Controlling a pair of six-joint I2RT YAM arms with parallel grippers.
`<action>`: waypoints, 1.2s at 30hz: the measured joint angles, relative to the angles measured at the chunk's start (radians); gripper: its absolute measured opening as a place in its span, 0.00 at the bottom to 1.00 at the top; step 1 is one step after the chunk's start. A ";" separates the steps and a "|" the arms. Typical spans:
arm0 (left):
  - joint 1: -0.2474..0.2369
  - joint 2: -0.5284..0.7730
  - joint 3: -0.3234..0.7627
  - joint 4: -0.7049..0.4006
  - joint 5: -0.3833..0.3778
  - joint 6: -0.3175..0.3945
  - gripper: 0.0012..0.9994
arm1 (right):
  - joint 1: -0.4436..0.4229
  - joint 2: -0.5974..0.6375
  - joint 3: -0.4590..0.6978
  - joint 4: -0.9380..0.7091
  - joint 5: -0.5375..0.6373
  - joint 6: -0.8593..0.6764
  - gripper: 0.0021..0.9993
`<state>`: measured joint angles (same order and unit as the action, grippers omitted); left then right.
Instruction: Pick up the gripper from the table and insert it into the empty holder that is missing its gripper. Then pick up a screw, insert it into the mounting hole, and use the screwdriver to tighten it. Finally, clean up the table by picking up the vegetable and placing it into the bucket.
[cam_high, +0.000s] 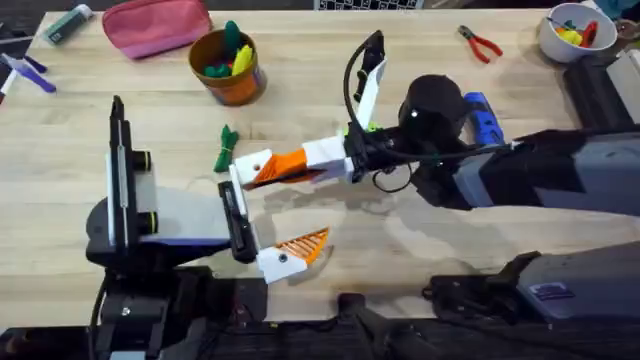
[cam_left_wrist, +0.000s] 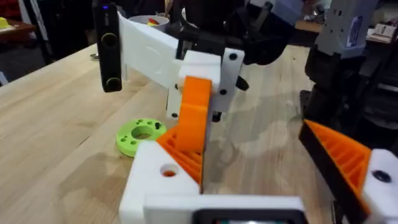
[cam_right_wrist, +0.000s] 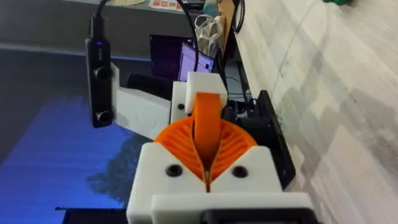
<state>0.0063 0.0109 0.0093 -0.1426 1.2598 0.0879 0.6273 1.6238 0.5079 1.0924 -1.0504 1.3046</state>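
The right gripper (cam_right_wrist: 208, 177) is shut and empty, its tip next to a white finger of the left gripper (cam_high: 268, 215), whose fingers are wide apart. The wedge looks small, light, hard and slippery, so squeezing its flat sides is best.

A pink pouch (cam_high: 156, 26) lies far beyond the left pincer (cam_high: 262, 213). Red-handled pliers (cam_high: 481, 44) and a white bowl (cam_high: 573, 33) of toy pieces sit well beyond the right pincer (cam_high: 262, 170). A green disc (cam_left_wrist: 140, 135) rests on the bench (cam_high: 420, 250) beside the left pincer.
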 joint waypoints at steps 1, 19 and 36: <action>0.000 0.000 0.000 0.000 0.000 0.000 0.99 | 0.000 0.000 0.000 0.000 0.001 0.000 0.01; 0.005 0.000 0.000 0.001 -0.011 -0.015 0.99 | 0.000 0.000 0.036 -0.085 -0.019 -0.013 0.01; 0.005 0.000 0.000 0.001 -0.007 -0.014 0.99 | -0.013 0.000 0.086 -0.188 -0.076 -0.079 0.01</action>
<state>0.0109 0.0109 0.0093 -0.1417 1.2526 0.0742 0.6144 1.6238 0.5940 0.9045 -1.1263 1.2259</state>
